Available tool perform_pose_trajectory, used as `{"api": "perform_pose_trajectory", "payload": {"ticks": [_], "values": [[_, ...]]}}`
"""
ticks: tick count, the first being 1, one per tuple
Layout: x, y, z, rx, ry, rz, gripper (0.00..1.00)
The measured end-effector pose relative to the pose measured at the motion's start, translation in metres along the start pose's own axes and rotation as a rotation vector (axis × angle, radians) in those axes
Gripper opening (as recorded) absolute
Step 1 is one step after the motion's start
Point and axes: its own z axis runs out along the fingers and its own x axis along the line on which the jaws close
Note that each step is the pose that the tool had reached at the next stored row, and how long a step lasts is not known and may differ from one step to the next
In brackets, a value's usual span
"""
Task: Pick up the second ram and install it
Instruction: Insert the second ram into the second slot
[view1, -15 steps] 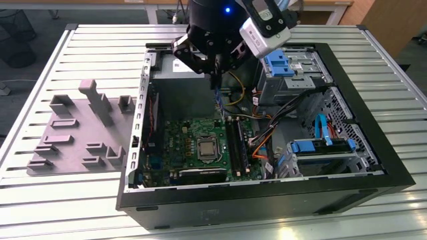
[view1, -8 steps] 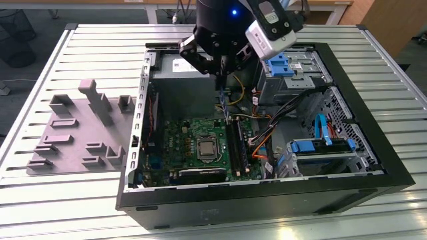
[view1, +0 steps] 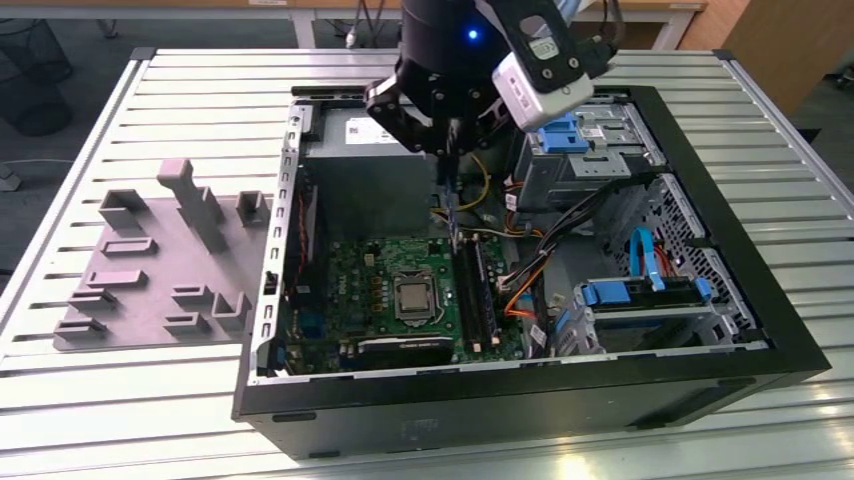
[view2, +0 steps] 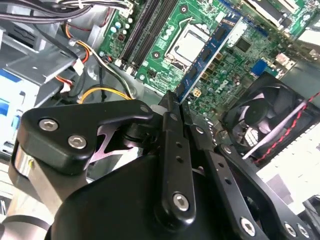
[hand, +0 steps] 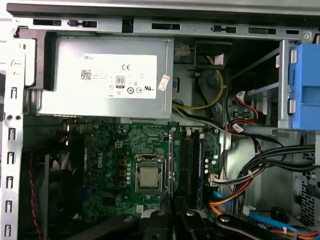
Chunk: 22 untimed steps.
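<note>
Holding: the pincer (view2: 176, 102) is gripping the second ram (view2: 210, 52), its two black fingers closed flat against the faces of the stick near its middle.
Pincer location: it is hanging inside the open computer case (view1: 747, 300), above the motherboard (view1: 387, 290), as the exterior view shows.
Second ram position: the blue-green stick is standing on edge and lying level in the pincer (view1: 450, 150), over the strip between the processor socket (view1: 415, 296) and the black memory slots (view1: 475, 295). Whether it is touching the board cannot be told.
Second ram in the first wrist view: it is appearing edge-on as a thin dark line (hand: 170, 165) just beside the processor socket (hand: 149, 178), between the socket and the memory slots (hand: 192, 165).
Motherboard surroundings: the grey power supply (hand: 107, 80) is sitting beyond the motherboard, and a black fan (view2: 260, 120) is mounted near the board's edge in the second wrist view.
Case support: the computer case is lying on its side on the slatted metal counter (view1: 200, 110).
Beside the case: a grey fixture tray (view1: 160, 270) is resting on the counter toward the exterior view's left.
</note>
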Motion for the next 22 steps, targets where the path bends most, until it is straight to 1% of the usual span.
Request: {"api": "perform_pose_trajectory", "payload": {"ticks": [8, 11, 18, 22], "values": [[-0.0145, 0.0005, 0.0062, 0.0006, -0.0003, 0.021, 0.14], [-0.0178, 0.0005, 0.0098, 0.0006, -0.0005, 0.029, 0.14], [-0.0185, 0.0003, 0.0212, 0.0005, -0.0005, 0.032, 0.14], [-0.0185, 0.0003, 0.0224, 0.0009, -0.0004, 0.031, 0.14]]}}
